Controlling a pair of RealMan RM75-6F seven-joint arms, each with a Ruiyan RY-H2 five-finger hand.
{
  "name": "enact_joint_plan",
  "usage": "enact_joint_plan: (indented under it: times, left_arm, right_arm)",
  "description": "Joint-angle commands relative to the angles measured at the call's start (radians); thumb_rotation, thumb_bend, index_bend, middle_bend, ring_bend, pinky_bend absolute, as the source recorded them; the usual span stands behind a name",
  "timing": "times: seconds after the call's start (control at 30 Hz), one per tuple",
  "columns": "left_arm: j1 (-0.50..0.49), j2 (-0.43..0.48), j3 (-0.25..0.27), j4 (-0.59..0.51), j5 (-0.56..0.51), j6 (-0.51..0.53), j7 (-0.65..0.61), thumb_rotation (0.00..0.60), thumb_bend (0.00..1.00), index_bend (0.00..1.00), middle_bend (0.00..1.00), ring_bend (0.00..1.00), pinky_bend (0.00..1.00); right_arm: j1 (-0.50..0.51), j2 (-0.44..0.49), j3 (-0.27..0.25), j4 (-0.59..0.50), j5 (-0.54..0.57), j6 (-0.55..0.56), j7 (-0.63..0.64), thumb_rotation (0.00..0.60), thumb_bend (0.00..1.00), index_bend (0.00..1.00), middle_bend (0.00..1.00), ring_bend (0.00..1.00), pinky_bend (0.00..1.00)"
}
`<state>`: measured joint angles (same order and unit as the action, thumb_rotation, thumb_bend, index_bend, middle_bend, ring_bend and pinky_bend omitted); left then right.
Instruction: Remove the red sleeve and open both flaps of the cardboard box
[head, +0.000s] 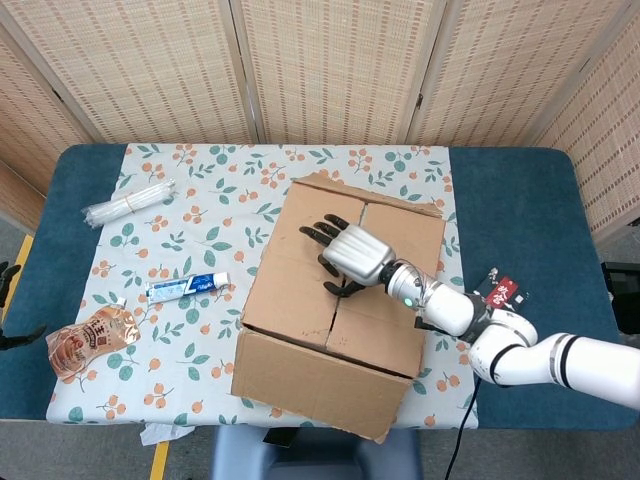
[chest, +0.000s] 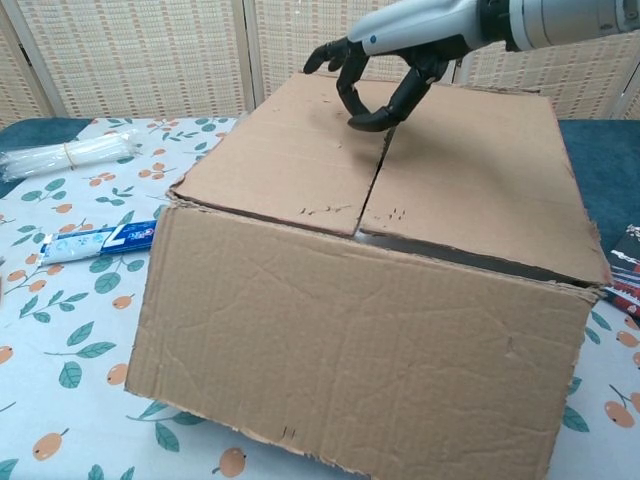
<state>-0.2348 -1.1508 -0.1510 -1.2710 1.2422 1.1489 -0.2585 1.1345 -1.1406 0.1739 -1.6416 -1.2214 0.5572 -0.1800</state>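
Observation:
The cardboard box (head: 300, 270) stands in the middle of the table with both top flaps lying shut. In the chest view the left flap (chest: 290, 150) and the right flap (chest: 470, 180) meet at a narrow seam. My right hand (head: 345, 255) hovers over the far half of that seam, fingers spread and curled downward, holding nothing. From the chest camera the right hand (chest: 385, 70) has its lowest fingertips (chest: 365, 123) just above the box top. A small red and dark piece (head: 500, 291) lies on the blue cloth right of the box. Dark parts of my left hand (head: 18, 338) barely show at the left edge.
A toothpaste tube (head: 187, 287) lies left of the box, with a bundle of white sticks (head: 128, 201) farther back and an orange snack pouch (head: 90, 340) near the front left corner. Woven screen panels stand behind the table.

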Motion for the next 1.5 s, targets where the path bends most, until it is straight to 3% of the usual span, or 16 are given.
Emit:
enact_joint_plan:
  times: [0.03, 0.53, 1.1, 1.5]
  left_arm:
    - [0.001, 0.001, 0.000, 0.001, 0.002, 0.000, -0.003, 0.600, 0.25, 0.00, 0.00, 0.00, 0.00]
    - [0.005, 0.007, -0.001, 0.003, 0.006, 0.005, -0.026, 0.600, 0.25, 0.00, 0.00, 0.00, 0.00]
    - [0.009, 0.007, -0.001, -0.005, 0.006, 0.019, -0.007, 0.600, 0.25, 0.00, 0.00, 0.00, 0.00]
    - [0.009, 0.005, 0.000, -0.013, 0.005, 0.023, 0.017, 0.600, 0.25, 0.00, 0.00, 0.00, 0.00]
  right_arm:
    - [0.017, -0.017, -0.008, 0.014, 0.027, -0.011, -0.027, 0.331, 0.51, 0.56, 0.03, 0.03, 0.00]
    - [0.066, -0.059, -0.040, 0.057, 0.111, -0.029, -0.112, 0.332, 0.51, 0.56, 0.03, 0.02, 0.00]
    - [0.066, 0.052, -0.100, -0.072, 0.229, 0.044, -0.230, 0.331, 0.52, 0.58, 0.04, 0.03, 0.00]
    - [0.031, 0.156, -0.093, -0.196, 0.250, 0.139, -0.256, 0.330, 0.53, 0.58, 0.04, 0.02, 0.00]
